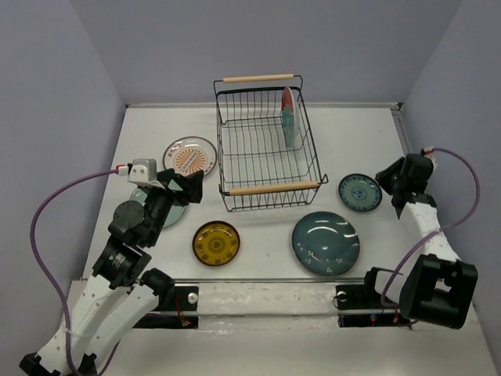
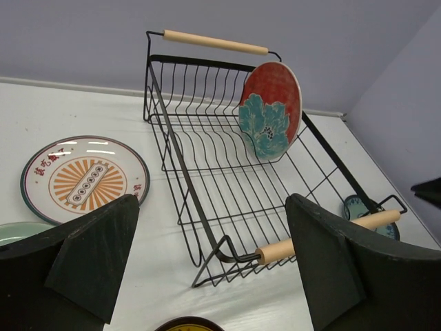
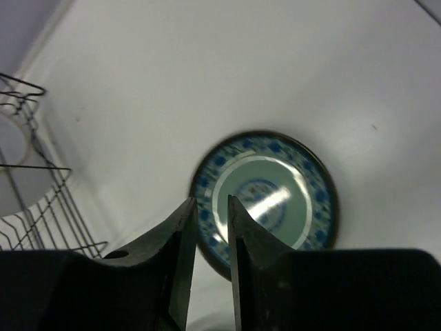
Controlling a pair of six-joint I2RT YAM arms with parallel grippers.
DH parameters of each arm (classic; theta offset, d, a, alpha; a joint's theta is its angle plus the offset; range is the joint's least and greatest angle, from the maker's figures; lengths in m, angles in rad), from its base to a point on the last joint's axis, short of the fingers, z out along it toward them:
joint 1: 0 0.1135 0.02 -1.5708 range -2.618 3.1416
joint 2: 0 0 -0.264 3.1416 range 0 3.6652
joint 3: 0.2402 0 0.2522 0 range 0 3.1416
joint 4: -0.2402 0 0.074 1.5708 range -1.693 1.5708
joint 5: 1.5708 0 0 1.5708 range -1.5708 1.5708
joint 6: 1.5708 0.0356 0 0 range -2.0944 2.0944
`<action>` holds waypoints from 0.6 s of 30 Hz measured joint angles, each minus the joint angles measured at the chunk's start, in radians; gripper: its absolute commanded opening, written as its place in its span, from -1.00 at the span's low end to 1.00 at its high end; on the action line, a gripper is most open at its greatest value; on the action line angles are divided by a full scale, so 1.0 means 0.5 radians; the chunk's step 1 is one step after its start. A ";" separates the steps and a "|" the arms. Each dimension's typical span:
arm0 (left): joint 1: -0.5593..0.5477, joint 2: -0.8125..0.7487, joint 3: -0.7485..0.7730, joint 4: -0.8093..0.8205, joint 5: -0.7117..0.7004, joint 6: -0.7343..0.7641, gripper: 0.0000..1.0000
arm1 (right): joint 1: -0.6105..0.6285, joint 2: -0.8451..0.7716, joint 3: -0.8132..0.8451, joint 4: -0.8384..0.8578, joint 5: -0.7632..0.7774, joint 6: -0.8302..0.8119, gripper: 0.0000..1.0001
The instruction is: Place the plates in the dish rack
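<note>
Your right jaws fill the bottom of the right wrist view. They are almost closed, with only a thin crack between them, and you can see nothing held in them. Past their tips lies the small dark teal plate [image 3: 265,196], flat on the surface [image 1: 266,235]. It sits well below the tips, so they do not touch it.

From above, this plate is just to the left of the right jaws, between them and the dish rack [image 1: 258,157]. It is round, so no side is longer than another, and any bit of rim looks as good to grab as the next. Your right arm [image 1: 423,215] is much nearer to it than your left arm [image 1: 145,215], which is on the other side of the rack. It looks like the job for the right arm: the plate has to go left and up over the rack's wall.

Your left jaws are wide open and hold nothing. They point toward the rack. The pale mint plate [image 2: 17,231] lies far below them, partly hidden.

Now count. You have six plates. One, the red plate [image 2: 270,110], stands on its edge inside the rack, near the far right side. Five lie flat on the surface: the small dark teal one, the mint one, the white plate with the orange middle [image 1: 189,157], the amber plate [image 1: 216,242] and the big blue-teal plate [image 1: 326,243]. You have one rack, with two wooden handles [image 1: 274,189].
</note>
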 measured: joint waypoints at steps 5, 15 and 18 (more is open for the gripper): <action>-0.060 -0.020 0.003 0.000 0.036 0.002 0.98 | -0.467 -0.181 -0.469 -0.027 -0.227 0.158 0.15; -0.157 -0.024 0.004 -0.001 0.072 0.003 0.98 | -0.775 0.042 -0.664 0.103 -0.635 0.201 0.08; -0.158 -0.034 0.004 0.000 0.075 0.004 0.98 | -0.775 0.137 -0.664 0.186 -0.737 0.208 -0.05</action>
